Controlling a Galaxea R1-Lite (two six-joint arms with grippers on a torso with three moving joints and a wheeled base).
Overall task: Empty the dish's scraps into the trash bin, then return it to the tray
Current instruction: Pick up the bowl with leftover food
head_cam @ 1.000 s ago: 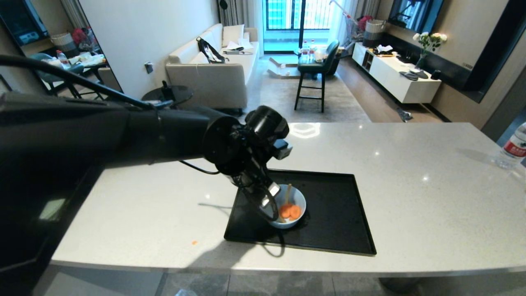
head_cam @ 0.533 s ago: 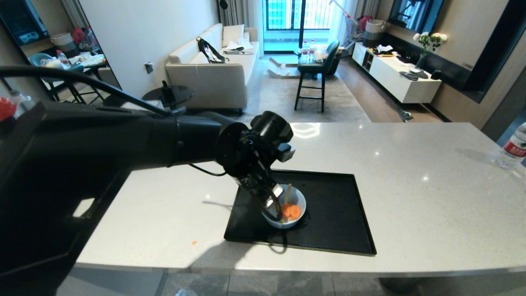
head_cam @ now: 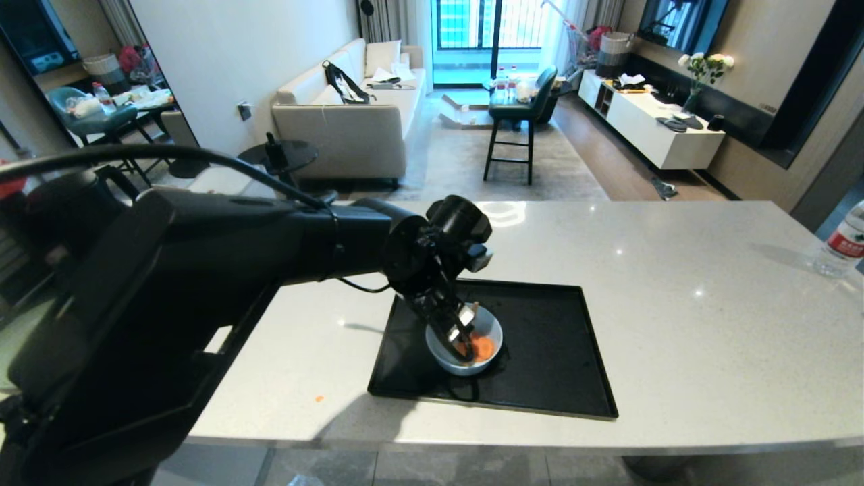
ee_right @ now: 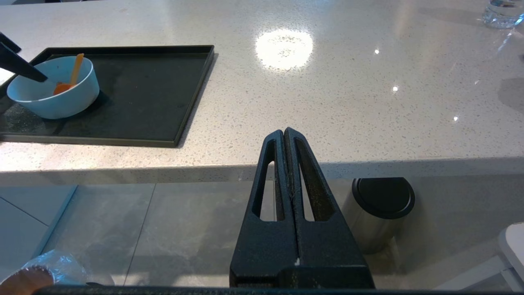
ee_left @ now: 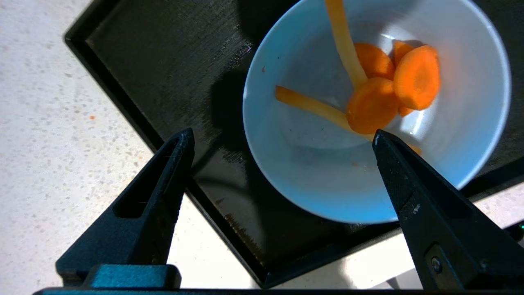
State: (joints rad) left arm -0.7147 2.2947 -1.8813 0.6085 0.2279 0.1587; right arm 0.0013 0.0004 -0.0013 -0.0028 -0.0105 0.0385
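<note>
Left gripper (ee_left: 282, 137), two black tapered fingers spread wide and holding nothing, hangs over the near-left edge of a small pale blue ceramic bowl (ee_left: 327, 180). In the left wrist view one finger (ee_left: 413, 192) sits above the bowl's inside while the other (ee_left: 151, 184) sits outside it, over the black tray (ee_left: 155, 69), so the bowl wall lies between them. Whether either finger touches the bowl cannot be told.

The bowl stands upright in the front-left part of the tray (head_cam: 560, 378), which lies on a pale speckled counter (head_cam: 675, 270). Inside it are the scraps (ee_left: 376, 90): round orange carrot slices and thin pale yellow sticks, gathered toward the side away from the gripper. A tiny orange crumb (head_cam: 318, 398) lies on the counter left of the tray.

The step in hand looks like grasping the bowl by its rim. To do it well, the fingers should sink until the wall is well between them, then close firmly, since glazed ceramic is likely slippery. Lifting level would keep the scraps in.

The trash bin (ee_right: 28, 276), lined with clear plastic, shows only at the corner of the right wrist view, on the floor below the counter. The right gripper (ee_right: 285, 133), fingers pressed together, is parked in front of the counter edge.
</note>
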